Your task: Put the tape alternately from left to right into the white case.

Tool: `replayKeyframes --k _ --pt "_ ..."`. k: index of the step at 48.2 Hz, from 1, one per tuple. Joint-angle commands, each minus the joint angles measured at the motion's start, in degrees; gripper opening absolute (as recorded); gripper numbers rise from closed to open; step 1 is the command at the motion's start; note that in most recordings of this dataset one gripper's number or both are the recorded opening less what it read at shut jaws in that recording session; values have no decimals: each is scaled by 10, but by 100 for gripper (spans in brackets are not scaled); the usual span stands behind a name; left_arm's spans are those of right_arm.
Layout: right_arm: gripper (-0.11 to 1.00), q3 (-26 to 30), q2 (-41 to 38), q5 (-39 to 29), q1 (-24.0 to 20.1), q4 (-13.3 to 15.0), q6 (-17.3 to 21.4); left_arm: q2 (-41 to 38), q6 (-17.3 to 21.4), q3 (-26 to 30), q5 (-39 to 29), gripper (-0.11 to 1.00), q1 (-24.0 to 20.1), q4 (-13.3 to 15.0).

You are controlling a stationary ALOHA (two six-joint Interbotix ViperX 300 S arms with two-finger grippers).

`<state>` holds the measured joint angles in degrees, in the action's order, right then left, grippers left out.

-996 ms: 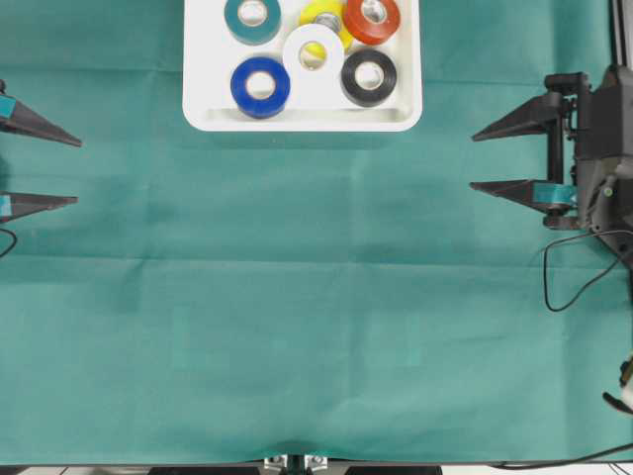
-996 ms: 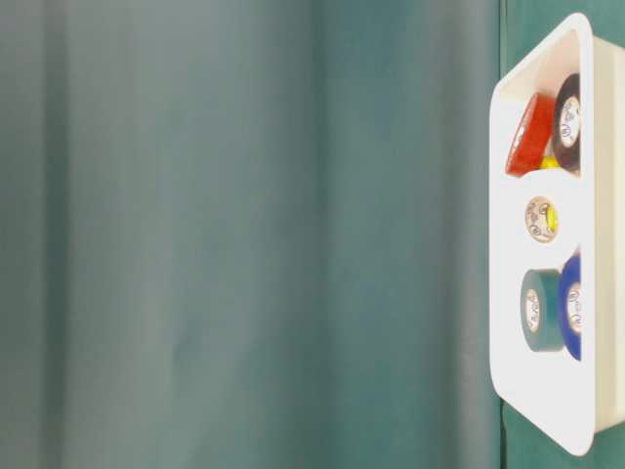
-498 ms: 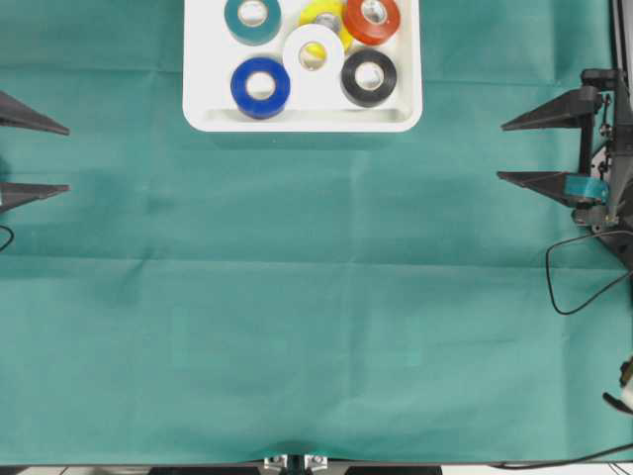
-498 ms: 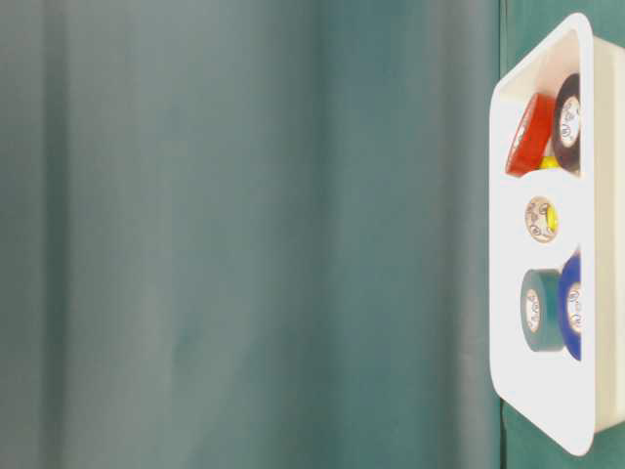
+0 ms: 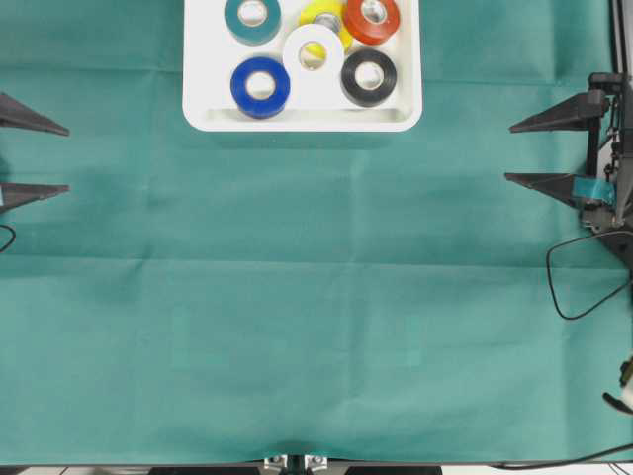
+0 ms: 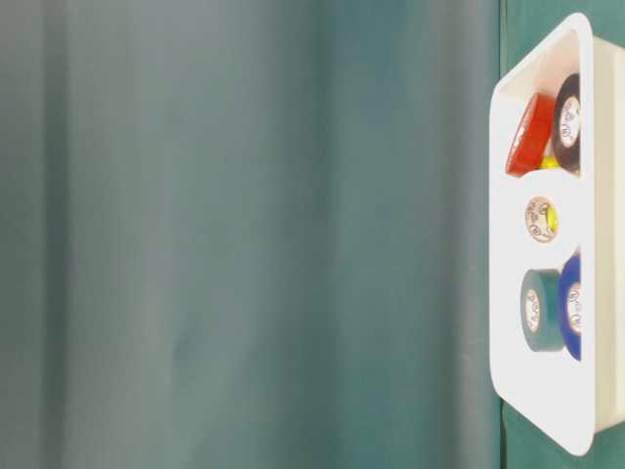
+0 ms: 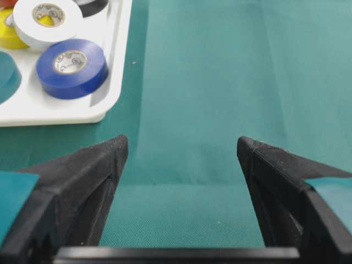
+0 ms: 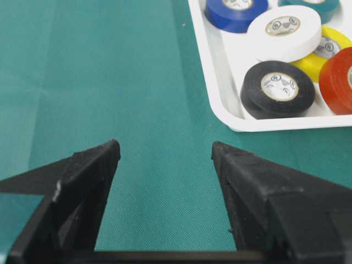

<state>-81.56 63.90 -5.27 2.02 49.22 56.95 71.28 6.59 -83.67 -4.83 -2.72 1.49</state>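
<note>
The white case (image 5: 203, 109) lies at the top middle of the green cloth. Inside it are rolls of tape: blue (image 5: 260, 86), teal (image 5: 252, 18), white (image 5: 314, 54), yellow (image 5: 322, 14) partly under the white one, black (image 5: 369, 76) and orange-red (image 5: 373, 18). My left gripper (image 5: 65, 158) stands open at the far left edge, well away from the case, with nothing between its fingers. At the far right my right gripper (image 5: 509, 153) is open and empty too. The left wrist view shows the blue roll (image 7: 71, 67) and the case (image 7: 113, 66) ahead to the left.
Green cloth (image 5: 316, 317) covers the whole table. A black cable (image 5: 574, 287) loops beside the right arm at the right edge. The table-level view shows the case (image 6: 508, 371) at its right side.
The right gripper has drawn back toward the right edge, and the left gripper has drawn back a little toward the left edge. The rolls in the case have not moved.
</note>
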Motion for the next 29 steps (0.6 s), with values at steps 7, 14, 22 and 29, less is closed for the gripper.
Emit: replayKeyframes --k 7,14,22,29 --pt "75 4 -3 4 -1 -1 1 -4 0 7 4 87 -1 1" --pt "75 4 -3 4 -1 0 1 -4 0 6 4 87 -1 1" --pt "75 4 -3 4 -1 -1 1 -4 0 4 6 87 -1 1" --pt "75 4 -1 4 -1 0 1 -4 0 4 6 87 -1 1"
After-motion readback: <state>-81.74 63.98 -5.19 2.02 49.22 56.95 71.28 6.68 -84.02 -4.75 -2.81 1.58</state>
